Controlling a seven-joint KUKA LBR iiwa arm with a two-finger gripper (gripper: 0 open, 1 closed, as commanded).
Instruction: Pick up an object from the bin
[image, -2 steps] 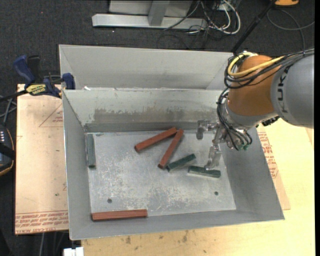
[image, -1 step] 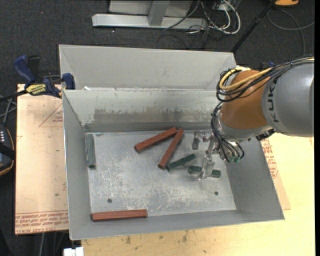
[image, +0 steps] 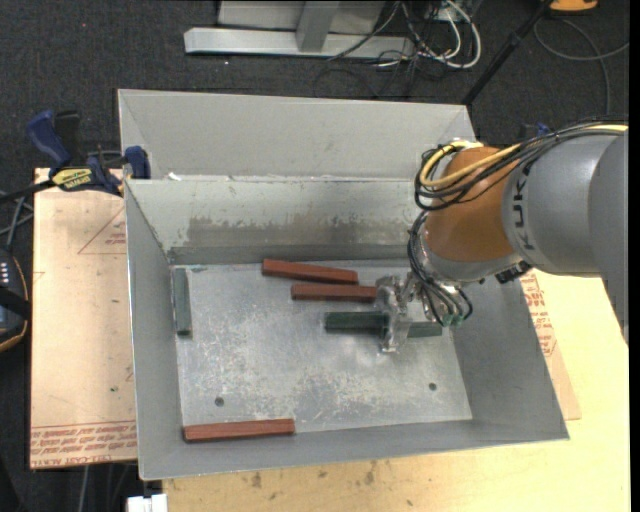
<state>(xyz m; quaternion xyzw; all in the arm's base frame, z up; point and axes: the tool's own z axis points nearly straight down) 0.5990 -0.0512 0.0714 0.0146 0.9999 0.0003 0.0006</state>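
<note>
Tally for the bin (image: 150, 330) — three red-brown bars (image: 310, 270), one dark green bar (image: 350, 322), one grey bar (image: 181, 300) — five pieces.

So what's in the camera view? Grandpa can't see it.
The claw is over a green bar, right side of the bin. Two brown bars lie behind it, another at the front, a grey bar left.

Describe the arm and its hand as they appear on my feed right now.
The arm is a thick, rounded silver-grey link with dark lettering partly visible on it. Its wrist wears a bulbous orange cover, with yellow and black cables looped over it. The hand is small, of bare silvery metal, with thin wires beside it.
</note>
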